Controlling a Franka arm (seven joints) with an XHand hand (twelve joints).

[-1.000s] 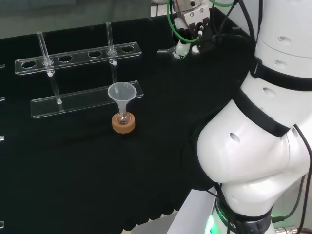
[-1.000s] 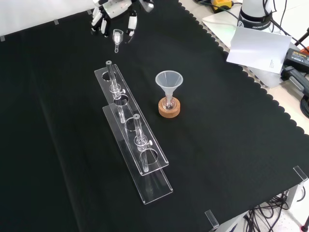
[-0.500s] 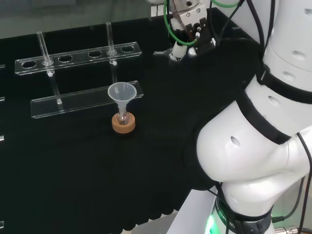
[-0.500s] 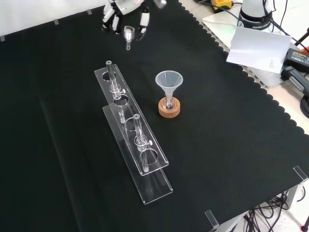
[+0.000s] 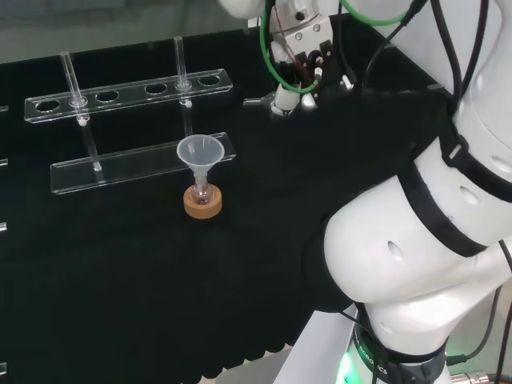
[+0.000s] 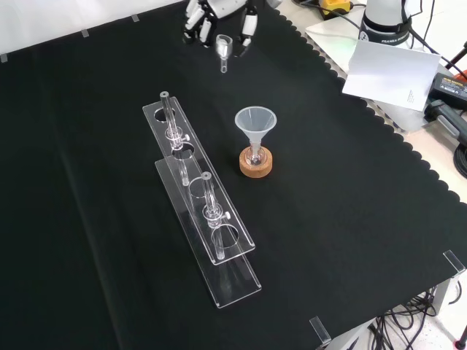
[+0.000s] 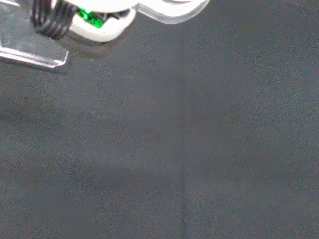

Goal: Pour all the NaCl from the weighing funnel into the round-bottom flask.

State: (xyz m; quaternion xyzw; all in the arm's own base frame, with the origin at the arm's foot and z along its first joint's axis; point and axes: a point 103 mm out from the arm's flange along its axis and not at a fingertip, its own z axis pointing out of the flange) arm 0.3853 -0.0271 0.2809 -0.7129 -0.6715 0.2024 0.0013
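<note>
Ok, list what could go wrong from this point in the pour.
1. The hand holds the weighing funnel in the air, away from the plastic funnel; tipping early would likely spill NaCl onto the black cloth.
2. The plastic funnel sits tall in the small round-bottom flask on its cork ring; a bump could topple it.
3. The tube rack stands close beside it; the hand might clip it.
</note>
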